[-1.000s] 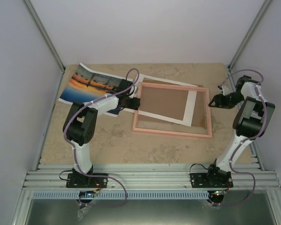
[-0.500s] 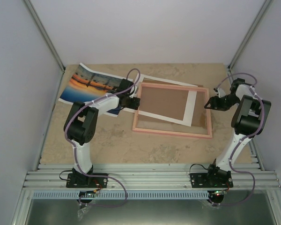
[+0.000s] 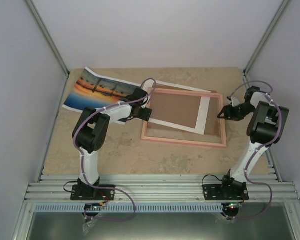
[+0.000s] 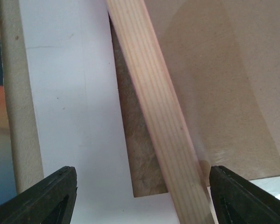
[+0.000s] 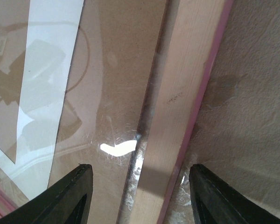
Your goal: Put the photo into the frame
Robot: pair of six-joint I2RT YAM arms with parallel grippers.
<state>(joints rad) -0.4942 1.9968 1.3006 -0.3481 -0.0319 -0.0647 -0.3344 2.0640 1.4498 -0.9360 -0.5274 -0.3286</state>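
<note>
The photo (image 3: 97, 87), an orange sunset print, lies face up at the far left of the table, and its near right corner shows just below my left arm. The pink frame (image 3: 185, 140) lies flat in the middle, over a brown board with a white border (image 3: 177, 110). My left gripper (image 3: 146, 112) is open, its jaws either side of the frame's left rail (image 4: 163, 116); it also shows in the left wrist view (image 4: 142, 200). My right gripper (image 3: 224, 113) is open astride the frame's right rail (image 5: 186, 93); the right wrist view (image 5: 144, 196) shows it too.
The board sits skewed under the frame, and its white border (image 4: 74, 116) shows left of the rail. A white edge (image 3: 185, 87) sticks out behind the frame's far rail. The frame's glass (image 5: 116, 70) shows reflections. Grey walls stand on three sides, and the marbled tabletop (image 3: 140, 157) lies nearer the arms.
My left gripper has moved down over the frame's left rail. My right gripper has moved left and down to the frame's right rail. Frame and photo have not moved.
</note>
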